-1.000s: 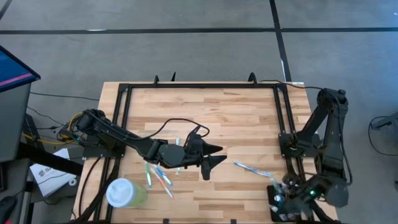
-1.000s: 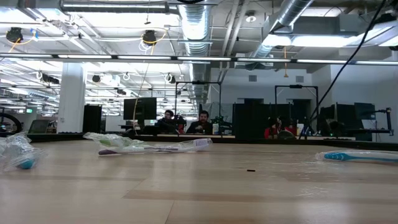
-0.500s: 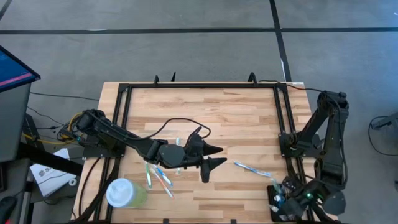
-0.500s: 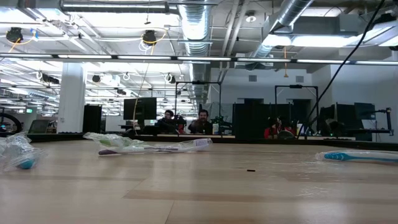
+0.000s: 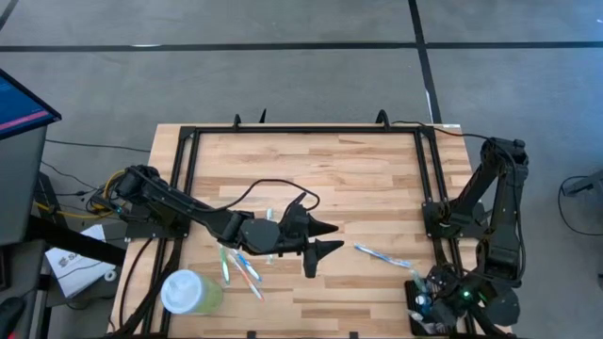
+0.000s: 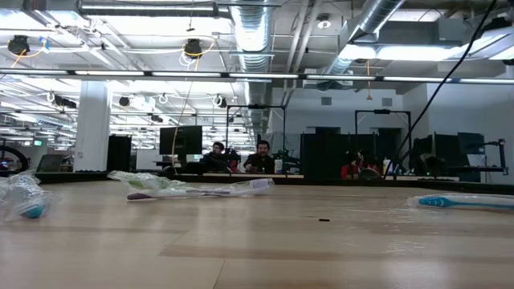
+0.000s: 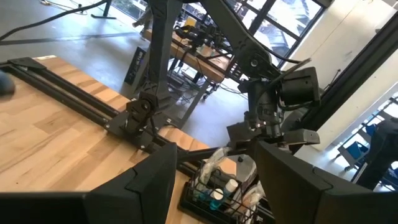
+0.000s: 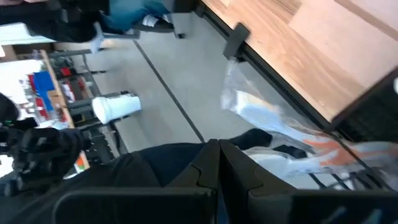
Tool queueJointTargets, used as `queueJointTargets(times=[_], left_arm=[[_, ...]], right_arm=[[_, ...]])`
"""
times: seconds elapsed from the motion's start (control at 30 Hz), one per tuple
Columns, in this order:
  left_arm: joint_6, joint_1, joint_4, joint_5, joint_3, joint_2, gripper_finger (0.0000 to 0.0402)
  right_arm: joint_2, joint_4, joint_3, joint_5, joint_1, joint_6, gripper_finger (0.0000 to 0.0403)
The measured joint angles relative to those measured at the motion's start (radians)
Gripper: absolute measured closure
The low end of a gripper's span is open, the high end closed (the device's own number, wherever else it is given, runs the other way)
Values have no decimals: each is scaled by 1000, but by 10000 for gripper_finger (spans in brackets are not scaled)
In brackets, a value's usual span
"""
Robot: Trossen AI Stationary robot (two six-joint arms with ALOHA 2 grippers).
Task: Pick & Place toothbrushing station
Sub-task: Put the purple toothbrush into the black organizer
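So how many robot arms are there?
2. The left arm stretches out over the middle of the table. The right arm is folded down at the table's right edge.

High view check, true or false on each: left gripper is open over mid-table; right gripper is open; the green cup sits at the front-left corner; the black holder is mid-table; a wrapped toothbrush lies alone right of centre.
1. The left gripper is open over the middle of the table. True.
2. The right gripper is open. False: its fingers are shut together.
3. The green cup sits at the front-left corner. True.
4. The black holder is mid-table. False: it is at the front-right corner, under the right arm.
5. A wrapped toothbrush lies alone right of centre. True.
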Motion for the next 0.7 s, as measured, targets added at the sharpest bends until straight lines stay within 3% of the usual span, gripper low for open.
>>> queueJointTargets(times=[0.47, 0.7], left_arm=[[0, 0, -4, 0, 0, 0, 189], [0, 3, -7, 0, 0, 0, 189]], right_arm=[[-12, 0, 0, -8, -1, -26, 403], [-68, -7, 37, 139, -1, -169, 403]])
